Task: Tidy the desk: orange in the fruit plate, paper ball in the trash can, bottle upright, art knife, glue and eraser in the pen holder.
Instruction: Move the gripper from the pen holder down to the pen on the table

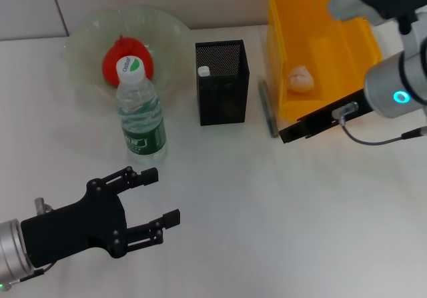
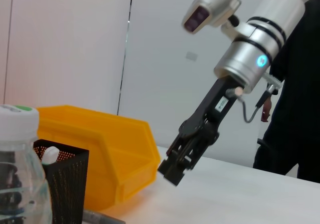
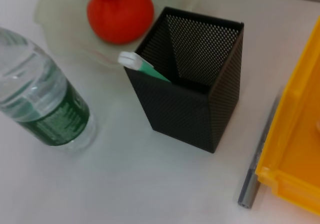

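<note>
The orange (image 1: 127, 57) lies in the clear fruit plate (image 1: 83, 41). In front of the plate the bottle (image 1: 140, 111) stands upright. The black mesh pen holder (image 1: 222, 81) has the glue (image 1: 203, 71) leaning inside it. On the table between the holder and the yellow trash can (image 1: 320, 18) lies the grey art knife (image 1: 269, 108). The paper ball (image 1: 300, 79) rests inside the can. My right gripper (image 1: 288, 135) is part open well above the table at the can's near corner, by the knife. My left gripper (image 1: 163, 195) hangs open, holding nothing, in front of the bottle. The eraser is out of view.
The right wrist view shows the pen holder (image 3: 195, 98), the glue (image 3: 135, 61), the knife (image 3: 257, 169) and the can's edge (image 3: 300, 149) close together. A wall rises behind the table.
</note>
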You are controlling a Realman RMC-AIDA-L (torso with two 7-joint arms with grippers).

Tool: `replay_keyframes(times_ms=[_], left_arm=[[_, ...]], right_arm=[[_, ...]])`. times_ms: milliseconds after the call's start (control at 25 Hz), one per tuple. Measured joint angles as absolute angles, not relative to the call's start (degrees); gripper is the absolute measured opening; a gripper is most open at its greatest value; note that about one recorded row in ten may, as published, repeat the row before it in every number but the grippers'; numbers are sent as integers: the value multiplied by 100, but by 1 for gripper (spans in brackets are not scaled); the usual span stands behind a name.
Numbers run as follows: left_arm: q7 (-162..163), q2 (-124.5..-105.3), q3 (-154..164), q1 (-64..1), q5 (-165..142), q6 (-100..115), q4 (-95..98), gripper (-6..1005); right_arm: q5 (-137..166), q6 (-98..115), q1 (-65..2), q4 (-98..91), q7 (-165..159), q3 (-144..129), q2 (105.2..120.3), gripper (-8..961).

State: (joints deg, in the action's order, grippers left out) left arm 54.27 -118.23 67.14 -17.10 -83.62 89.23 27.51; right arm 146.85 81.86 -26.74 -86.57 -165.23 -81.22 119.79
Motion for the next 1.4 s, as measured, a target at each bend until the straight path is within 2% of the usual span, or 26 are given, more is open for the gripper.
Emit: replay_keyframes(times_ms=[1400], left_arm=[[5392,-11821,6715,-1670,-8382,8921,2720,803]], right_arm=[[14722,6640,-3235,-6713,-16945,-8419,11990,537]])
